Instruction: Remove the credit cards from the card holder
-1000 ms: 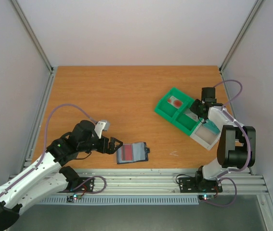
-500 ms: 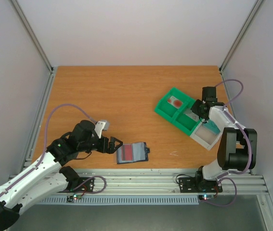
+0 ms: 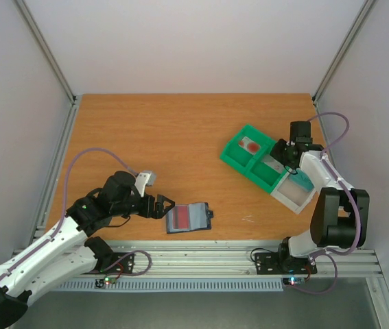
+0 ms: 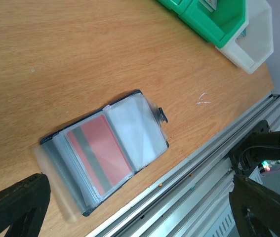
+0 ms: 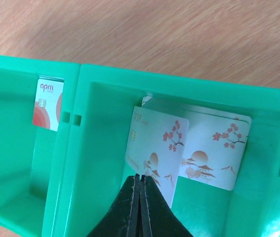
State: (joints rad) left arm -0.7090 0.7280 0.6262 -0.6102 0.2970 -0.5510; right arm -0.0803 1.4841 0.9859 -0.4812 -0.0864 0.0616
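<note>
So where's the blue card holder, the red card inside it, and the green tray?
card holder (image 4: 137,133): left wrist view, on its clear right-hand pocket.
red card (image 4: 99,154): left wrist view, middle of its face.
green tray (image 5: 66,158): right wrist view, on the divider wall.

- You see only half of the april card; the divider of the green tray hides the rest.
- The right claw covers the lower edge of the blossom card; you cannot tell if it nips it.
- Fingers of the left claw are dark blurs, cut off at the bottom corners.
- From above, the card holder is too small to count its cards.
</note>
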